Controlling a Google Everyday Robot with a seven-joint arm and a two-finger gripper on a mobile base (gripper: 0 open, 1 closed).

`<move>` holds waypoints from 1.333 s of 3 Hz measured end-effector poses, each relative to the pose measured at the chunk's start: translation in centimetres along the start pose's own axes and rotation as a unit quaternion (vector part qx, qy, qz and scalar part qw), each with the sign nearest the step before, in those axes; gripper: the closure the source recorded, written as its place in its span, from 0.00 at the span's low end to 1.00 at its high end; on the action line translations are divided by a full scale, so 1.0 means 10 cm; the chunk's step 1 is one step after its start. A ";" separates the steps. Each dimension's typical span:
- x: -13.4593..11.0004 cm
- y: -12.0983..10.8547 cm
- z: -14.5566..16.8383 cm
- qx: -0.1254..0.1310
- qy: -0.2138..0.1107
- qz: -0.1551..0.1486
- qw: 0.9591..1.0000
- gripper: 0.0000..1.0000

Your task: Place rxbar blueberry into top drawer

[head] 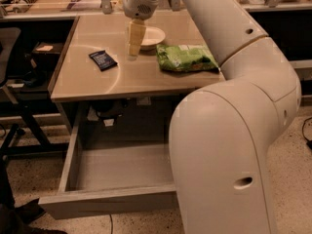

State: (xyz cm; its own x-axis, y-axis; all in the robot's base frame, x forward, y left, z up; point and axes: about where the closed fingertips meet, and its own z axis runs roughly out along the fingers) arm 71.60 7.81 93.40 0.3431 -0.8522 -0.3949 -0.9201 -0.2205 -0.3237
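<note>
The rxbar blueberry [103,60], a small flat dark navy bar, lies on the left part of the tan tabletop [97,84]. My gripper [133,52] hangs tip-down over the table, just right of the bar and a little apart from it, holding nothing that shows. The top drawer [105,204] is pulled out under the table, and its grey floor is bare where it shows. My arm hides the drawer's right part.
A green crinkly bag [186,57] lies on the right of the tabletop. A white dish [153,36] sits behind the gripper. A dark chair and stand [14,89] are to the left. My large arm body [229,145] fills the right foreground.
</note>
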 end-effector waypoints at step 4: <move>-0.25 -0.39 0.72 -0.020 -0.038 -0.059 0.997 0.00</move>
State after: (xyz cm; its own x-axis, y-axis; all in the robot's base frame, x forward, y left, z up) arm 75.68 14.20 89.42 0.4608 -0.7814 -0.4208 -0.8790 -0.3364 -0.3378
